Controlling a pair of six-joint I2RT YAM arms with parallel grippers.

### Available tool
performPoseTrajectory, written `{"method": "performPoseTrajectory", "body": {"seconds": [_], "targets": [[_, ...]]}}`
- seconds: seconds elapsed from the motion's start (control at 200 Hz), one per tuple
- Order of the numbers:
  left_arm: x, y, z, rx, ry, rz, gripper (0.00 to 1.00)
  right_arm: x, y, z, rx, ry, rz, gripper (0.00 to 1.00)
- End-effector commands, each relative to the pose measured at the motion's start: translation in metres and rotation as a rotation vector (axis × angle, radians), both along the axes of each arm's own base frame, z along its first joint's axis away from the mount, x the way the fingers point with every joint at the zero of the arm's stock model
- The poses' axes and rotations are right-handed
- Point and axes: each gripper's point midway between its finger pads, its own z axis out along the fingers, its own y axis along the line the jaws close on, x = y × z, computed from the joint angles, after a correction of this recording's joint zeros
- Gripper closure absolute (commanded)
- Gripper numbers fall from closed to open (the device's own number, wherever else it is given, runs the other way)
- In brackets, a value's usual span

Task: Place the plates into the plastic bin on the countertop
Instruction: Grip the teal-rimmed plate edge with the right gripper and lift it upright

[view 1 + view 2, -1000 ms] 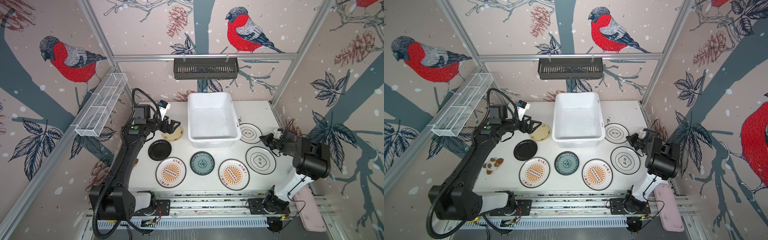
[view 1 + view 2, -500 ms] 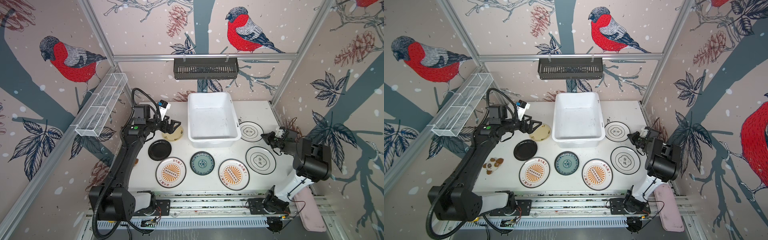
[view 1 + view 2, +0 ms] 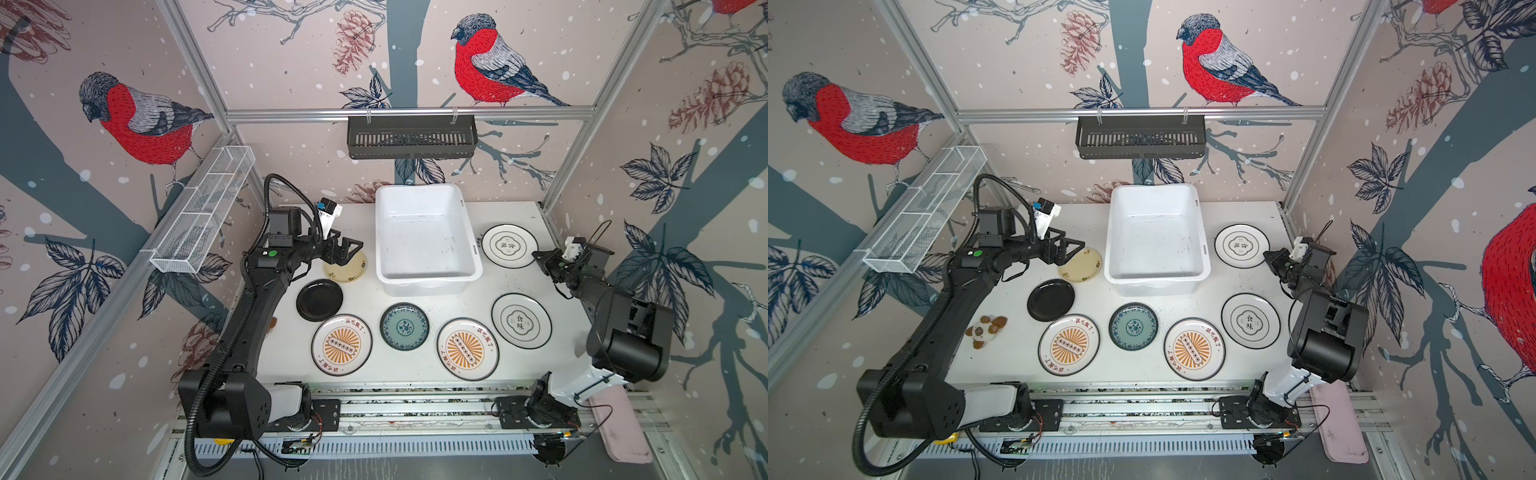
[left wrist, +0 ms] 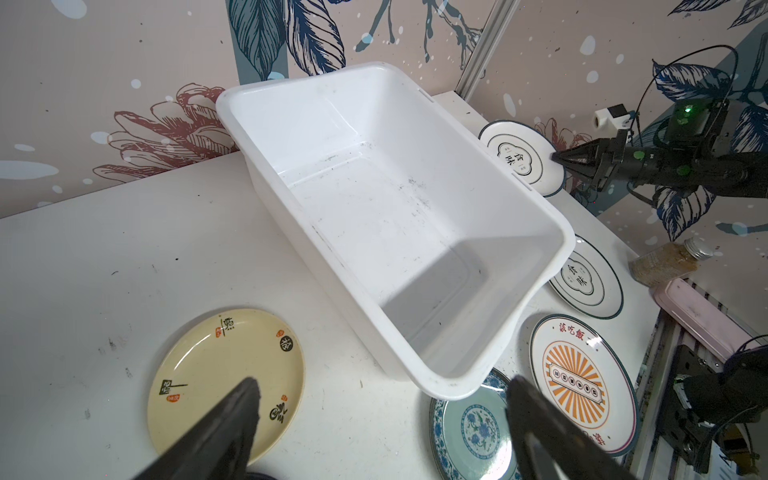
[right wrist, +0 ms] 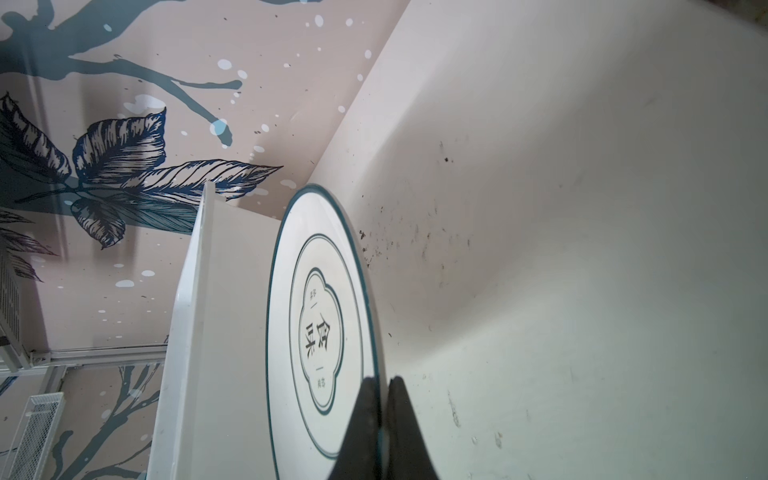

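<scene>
Right hand (image 3: 535, 254) shifted rearward, seven plates (image 3: 341, 345), one bin (image 3: 430, 280)

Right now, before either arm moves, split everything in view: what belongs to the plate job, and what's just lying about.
Job: plastic bin, pale yellow plate, black plate, teal plate, sunburst plates, quatrefoil plates.
Lying about: black rack, wire basket, brown-and-white toy, pink pad, bottle.
</scene>
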Motion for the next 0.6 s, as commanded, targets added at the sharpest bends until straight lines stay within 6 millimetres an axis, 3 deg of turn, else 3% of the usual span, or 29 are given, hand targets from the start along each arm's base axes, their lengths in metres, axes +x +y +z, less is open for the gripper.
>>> {"method": "performPoseTrajectory", "body": {"seconds": [0.0,0.37,0.595], "targets": [[-0.001,-0.003,0.007,-0.008,-0.034,-0.015,0.08,0.001,-0.001,0.015,-0.005,-0.024,0.003,0.97],[-0.002,0.0,0.01,-0.001,-0.055,-0.002,0.08,0.003,-0.001,0.067,-0.035,-0.098,0.005,0.98],[-0.002,-0.002,0.012,-0.014,-0.06,-0.011,0.08,0.004,0.01,0.106,-0.057,-0.149,0.033,0.98]]}}
